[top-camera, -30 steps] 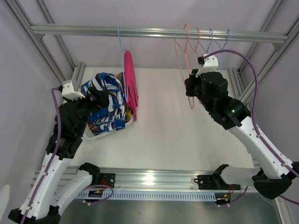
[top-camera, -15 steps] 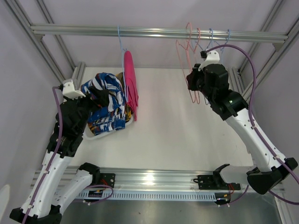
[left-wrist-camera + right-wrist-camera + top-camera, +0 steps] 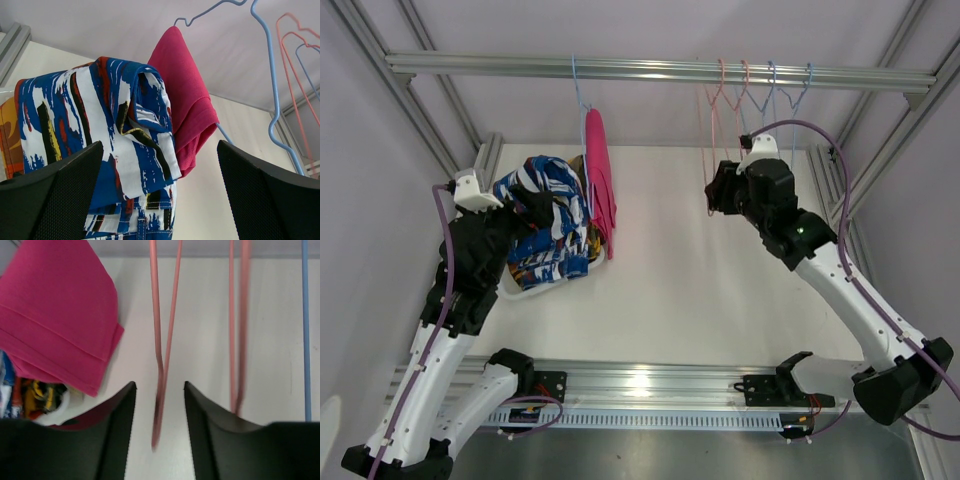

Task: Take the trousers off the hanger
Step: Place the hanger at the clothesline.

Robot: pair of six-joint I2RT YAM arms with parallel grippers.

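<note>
The magenta pink trousers (image 3: 597,180) are draped over a blue hanger (image 3: 582,100) on the rail; the left wrist view shows them (image 3: 186,102) behind the blue-and-white patterned trousers (image 3: 117,145). That patterned pair (image 3: 545,225) tops a pile in a white basket (image 3: 520,293). My left gripper (image 3: 540,207) (image 3: 160,195) stands wide open at the pile, holding nothing. My right gripper (image 3: 713,190) (image 3: 159,390) is open, its jaws standing either side of the bottom of an empty pink hanger (image 3: 160,390) without touching it. The magenta pair (image 3: 55,315) lies to its left.
Several empty pink and blue hangers (image 3: 760,90) hang at the right end of the metal rail (image 3: 660,70). Orange and yellow cloth (image 3: 9,135) shows under the patterned pair. Frame posts (image 3: 880,130) stand at the table's right.
My right gripper has opened and let go of the pink hanger, which hangs from the rail. The right arm drew slightly left. The left arm has not moved.
</note>
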